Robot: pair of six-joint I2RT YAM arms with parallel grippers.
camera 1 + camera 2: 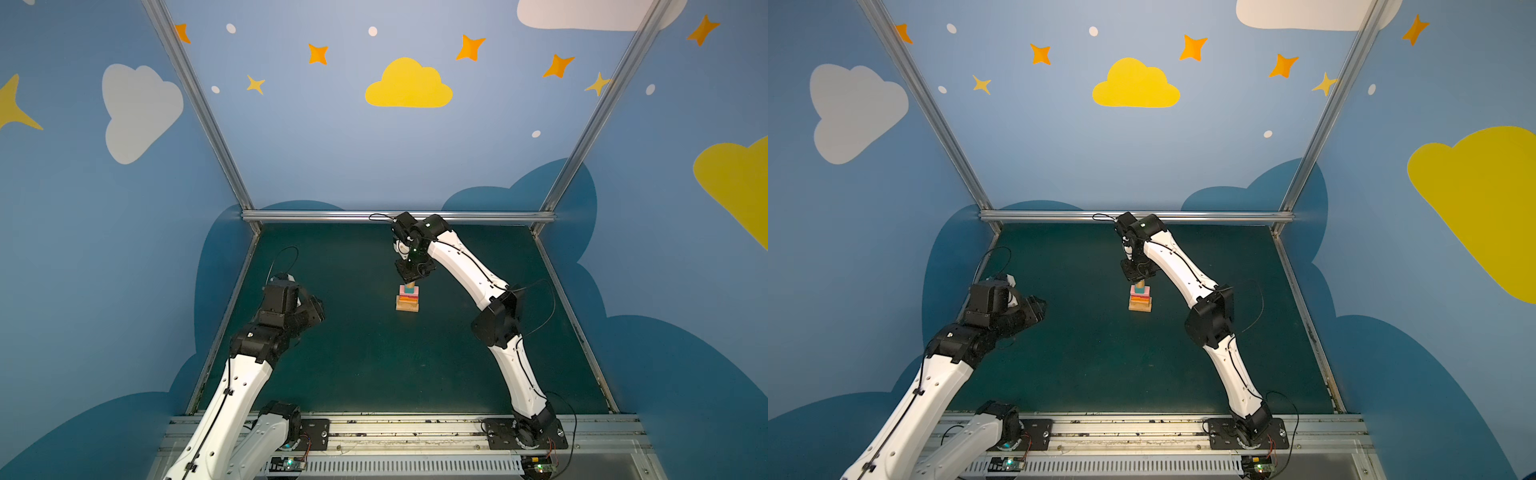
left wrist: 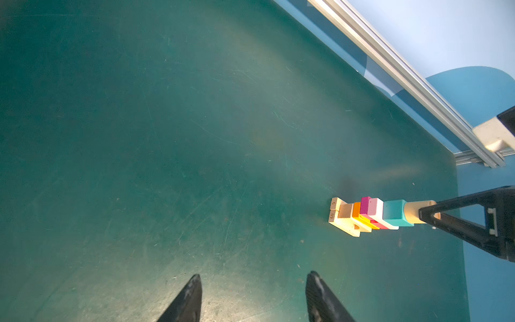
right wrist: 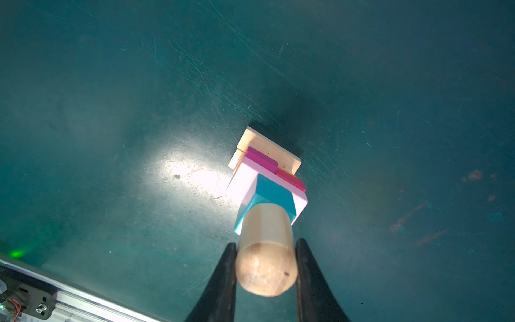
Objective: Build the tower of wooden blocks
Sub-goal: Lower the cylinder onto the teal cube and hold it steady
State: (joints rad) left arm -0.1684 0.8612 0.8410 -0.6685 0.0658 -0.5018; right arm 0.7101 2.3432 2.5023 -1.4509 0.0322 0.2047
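1. The right hand [image 3: 266, 244] is closed on the tan wooden cylinder [image 3: 264, 231]. Its two black fingers press the cylinder's sides near the upper end.
2. The cylinder stands upright on the teal wooden cube [image 3: 274, 193]. The two appear to touch, though I cannot tell whether its weight already rests there.
3. Below the teal cube come the pale pink wooden oblong [image 3: 245, 178], then the magenta cube [image 3: 262, 160] and red cube [image 3: 291, 181] side by side. Next is the orange oblong [image 2: 356, 209], and the plain tan wooden oblongs [image 3: 274, 152] form the wider base.
4. The tower [image 1: 407, 297] stands near the middle of the dark green worktop [image 1: 374, 365], towards the back. Every block in view is part of it.
5. The left hand [image 2: 255, 274] hangs well apart from the tower, its fingers spread with nothing between them.
6. Judgement: stacking looks finished. What is left is to let go of the cylinder and lift clear without nudging the narrow stack.
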